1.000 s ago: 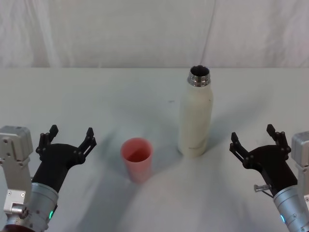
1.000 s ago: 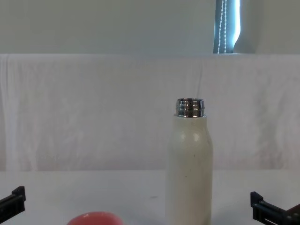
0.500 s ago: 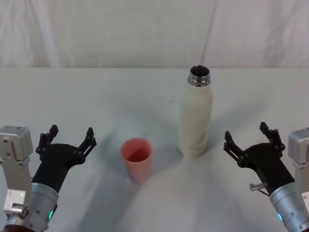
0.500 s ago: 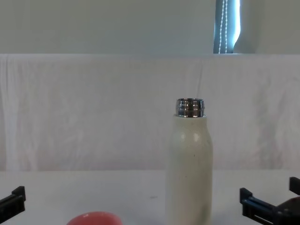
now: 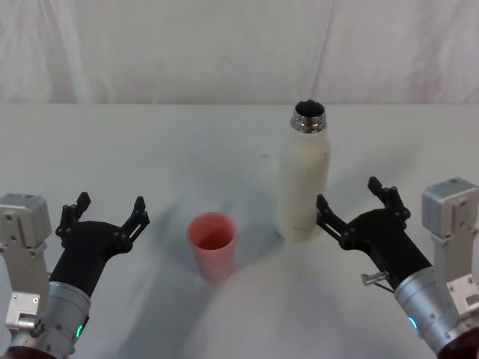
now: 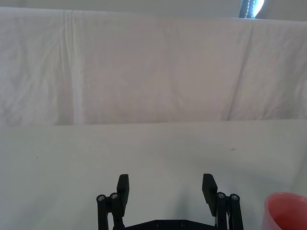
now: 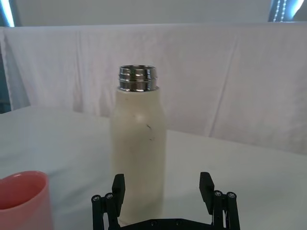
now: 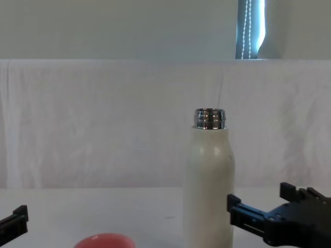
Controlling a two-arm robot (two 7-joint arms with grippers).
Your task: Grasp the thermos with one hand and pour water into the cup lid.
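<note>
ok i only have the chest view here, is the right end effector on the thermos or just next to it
Observer: Just next to it. In the head view the right end effector is open, its nearer fingertip just short of the lower right side of the thermos.
Operator: is the cup lid upright, i only get a pink rim
Observer: Yes. The cup lid stands mouth up, to the left of the thermos and nearer the robot, with a gap between them.
Operator: and the left one
Observer: The left end effector is open and holds nothing, off to the left of the cup lid.
</note>
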